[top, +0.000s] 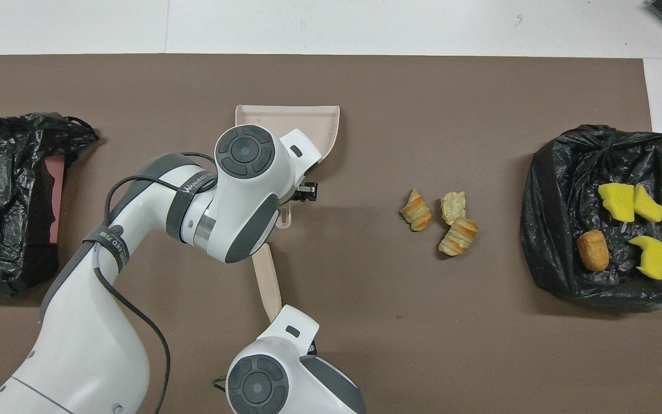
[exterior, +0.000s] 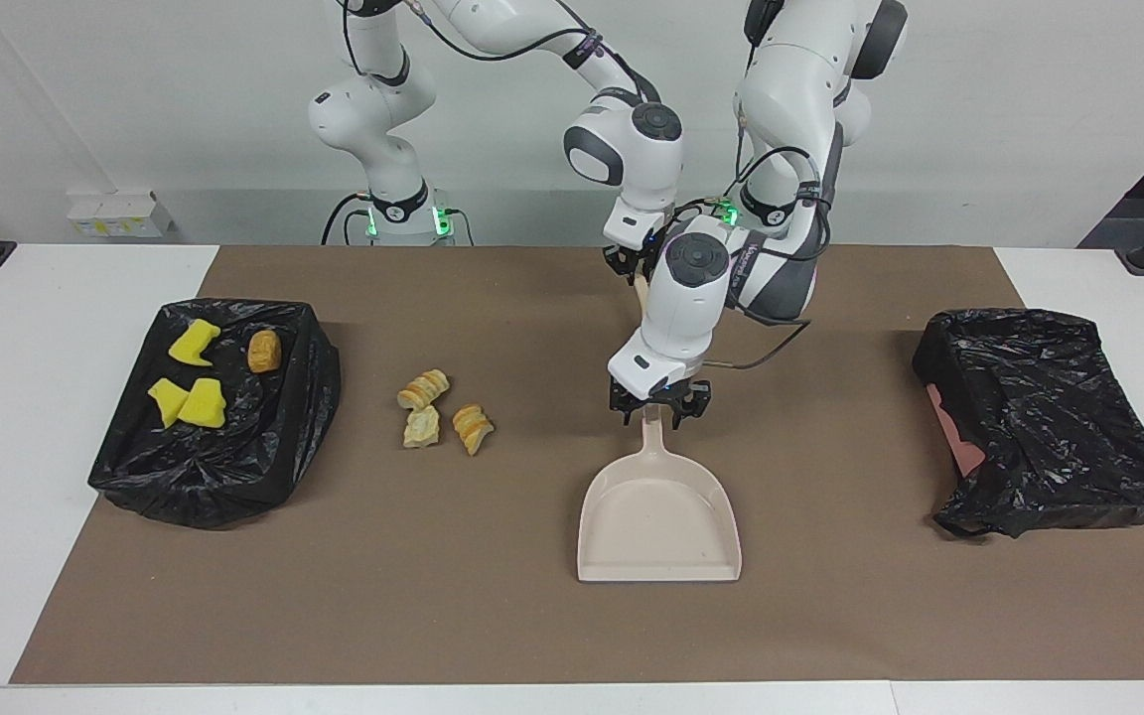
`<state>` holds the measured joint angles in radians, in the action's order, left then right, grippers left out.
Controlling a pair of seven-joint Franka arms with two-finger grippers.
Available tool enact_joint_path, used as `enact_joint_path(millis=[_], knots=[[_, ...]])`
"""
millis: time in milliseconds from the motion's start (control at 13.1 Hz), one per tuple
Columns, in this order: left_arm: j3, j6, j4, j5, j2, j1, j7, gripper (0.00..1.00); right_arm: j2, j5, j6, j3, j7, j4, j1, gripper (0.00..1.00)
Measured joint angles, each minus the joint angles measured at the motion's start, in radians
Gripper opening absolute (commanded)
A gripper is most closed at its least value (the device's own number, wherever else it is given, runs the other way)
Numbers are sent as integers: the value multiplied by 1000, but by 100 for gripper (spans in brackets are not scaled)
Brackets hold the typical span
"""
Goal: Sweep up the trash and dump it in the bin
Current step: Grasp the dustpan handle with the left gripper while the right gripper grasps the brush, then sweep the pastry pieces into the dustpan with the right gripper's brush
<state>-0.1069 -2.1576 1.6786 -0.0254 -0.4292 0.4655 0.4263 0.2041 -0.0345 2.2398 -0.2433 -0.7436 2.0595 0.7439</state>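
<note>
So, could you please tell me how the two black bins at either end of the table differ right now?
The bin at the right arm's end holds three yellow chunks and a brown roll; the bin at the left arm's end shows no trash. The second bin shows a pink patch at its side, while the first shows only black. Both are lined with crinkled black bags and sit at the mat's edges.

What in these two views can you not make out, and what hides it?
1. Brush: only a stretch of handle shows. The right arm covers its near end in the overhead view, and the left arm covers most of it in the facing view.
2. Dustpan handle: in the overhead view, mostly under the left arm.
3. Inside of the bin at the left arm's end: the bag covers it in both views, and the overhead view's edge cuts it off.
</note>
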Motion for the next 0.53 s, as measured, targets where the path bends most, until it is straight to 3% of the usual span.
enact_joint_path(millis=[304,533], knots=[[1,30,-2,0,0,0,2,0,-2,0,-74,8,0,-28,-8,0],[5,32,-5,0,3,-6,-6,0,-57,0,-178,11,17,-43,-57,0]])
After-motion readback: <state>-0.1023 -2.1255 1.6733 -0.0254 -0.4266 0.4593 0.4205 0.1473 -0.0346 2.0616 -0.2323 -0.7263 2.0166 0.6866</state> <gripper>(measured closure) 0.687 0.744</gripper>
